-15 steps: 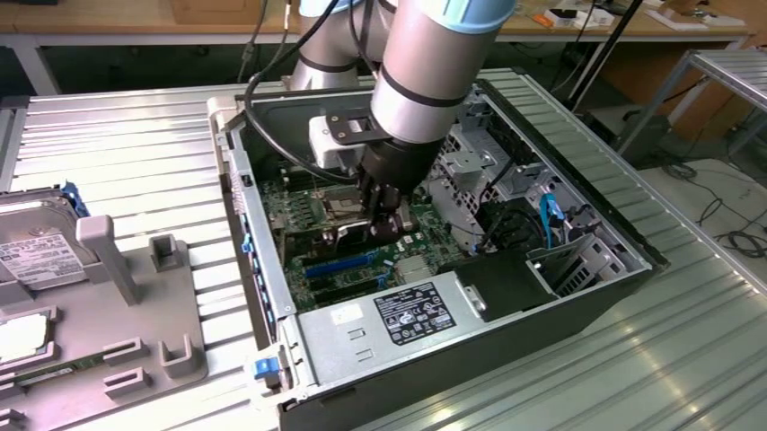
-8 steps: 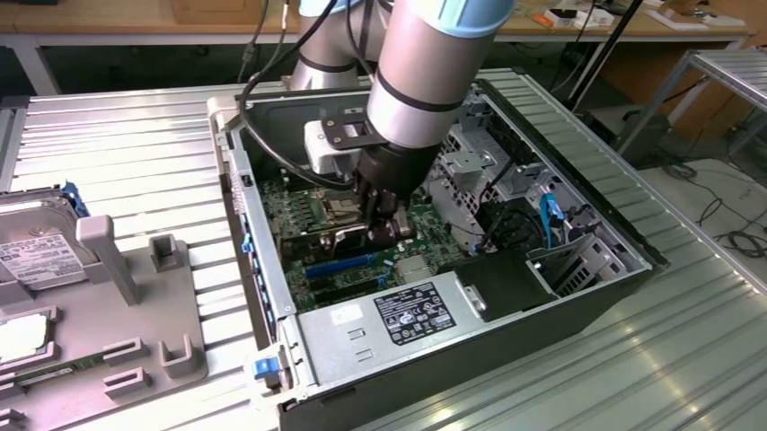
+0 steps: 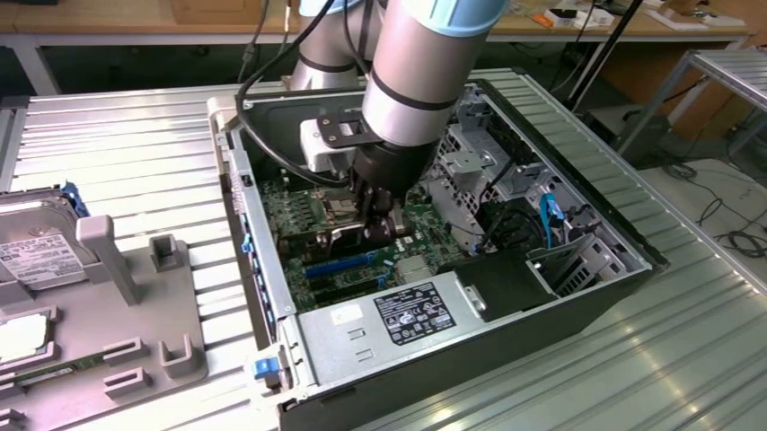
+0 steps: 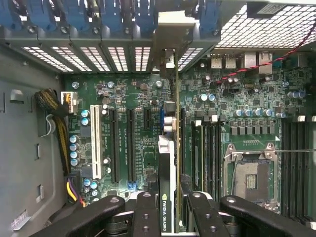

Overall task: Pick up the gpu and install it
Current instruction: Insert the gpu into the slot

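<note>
card held on edge inside the open case

at the exterior view's left a boxy silver hard drive with a white label (image 3: pixel 34 256) lay on a grey plastic fixture with upright posts (image 3: pixel 180 305). a long narrow green memory stick (image 3: pixel 60 368) lay at the fixture's near edge. both sat on a ribbed silvery metal table (image 3: pixel 144 135).

in the middle lay the open black computer case (image 3: pixel 563 323), its green motherboard (image 3: pixel 294 211) facing up. i reached down into it. my black two-fingered gripper (image 3: pixel 381 224) was clamped on the gpu (image 3: pixel 330 238), a thin flat dark circuit-board card with a silvery metal bracket at one end.

in the wrist view my fingers (image 4: pixel 145 212) pressed on either face of the gpu (image 4: pixel 166 163), at the end away from its bracket (image 4: pixel 173 34). the card stood on edge over the motherboard (image 4: pixel 128 94), among the long black expansion slots (image 4: pixel 131 143). the bracket lay against the row of vented slot covers (image 4: pixel 98 57) in the case wall. i could not tell whether the card's lower edge touched a slot.

near the case's front corner sat a silver power supply box with a black label (image 3: pixel 396 314). to the exterior view's right of my gripper were grey metal drive cages (image 3: pixel 480 162) and a light blue cable (image 3: pixel 551 215).
</note>
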